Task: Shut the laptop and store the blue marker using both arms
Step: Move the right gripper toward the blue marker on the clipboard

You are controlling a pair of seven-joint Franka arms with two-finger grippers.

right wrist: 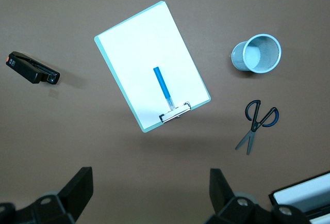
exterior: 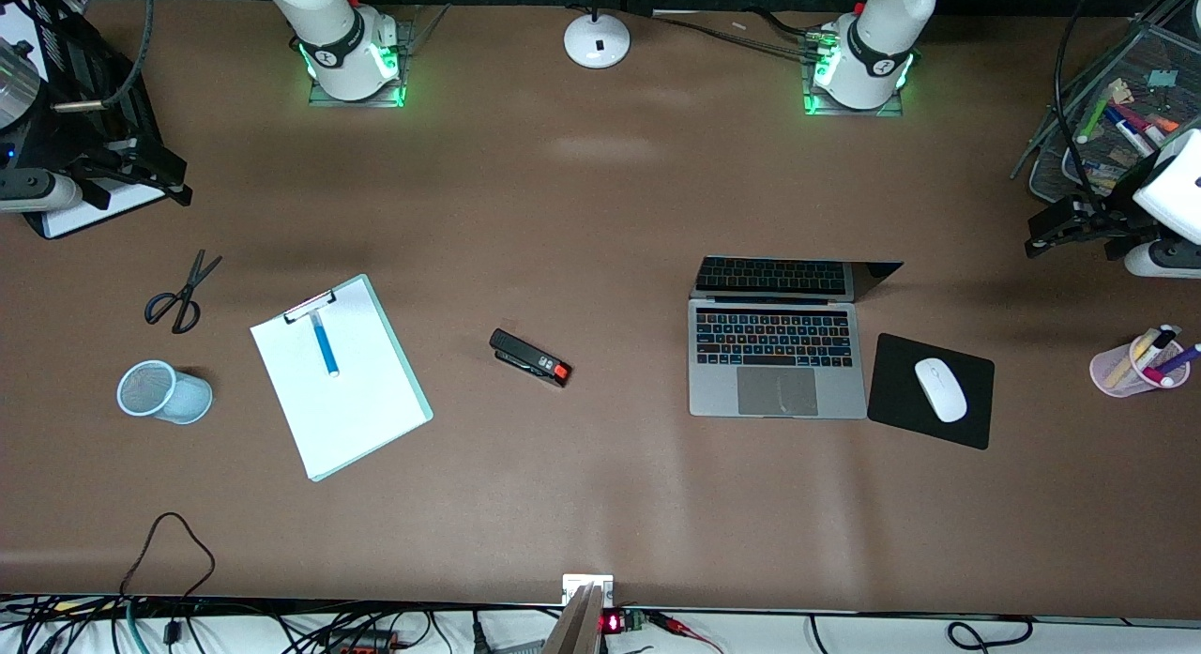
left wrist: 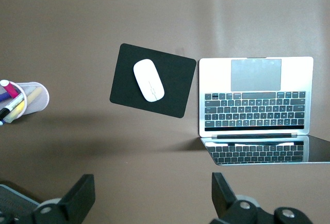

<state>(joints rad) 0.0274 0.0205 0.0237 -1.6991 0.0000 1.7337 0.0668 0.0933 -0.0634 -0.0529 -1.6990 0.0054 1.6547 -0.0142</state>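
Note:
The laptop [exterior: 777, 358] stands open on the table toward the left arm's end, keys lit, screen upright; it also shows in the left wrist view [left wrist: 255, 95]. The blue marker [exterior: 325, 344] lies on the white paper of a clipboard [exterior: 342, 391] toward the right arm's end; it shows in the right wrist view [right wrist: 162, 86] too. My left gripper [exterior: 1037, 239] [left wrist: 152, 198] is open and empty, high over the table at the left arm's end. My right gripper [exterior: 141, 180] [right wrist: 151, 193] is open and empty, high over the table at the right arm's end.
A black stapler [exterior: 530, 357] lies between clipboard and laptop. A white mouse [exterior: 940, 388] sits on a black mouse pad [exterior: 971, 424] beside the laptop. A pink cup of markers [exterior: 1135, 363], a light-blue mesh cup [exterior: 161, 391], scissors [exterior: 183, 293] and a lamp base [exterior: 597, 39] are also on the table.

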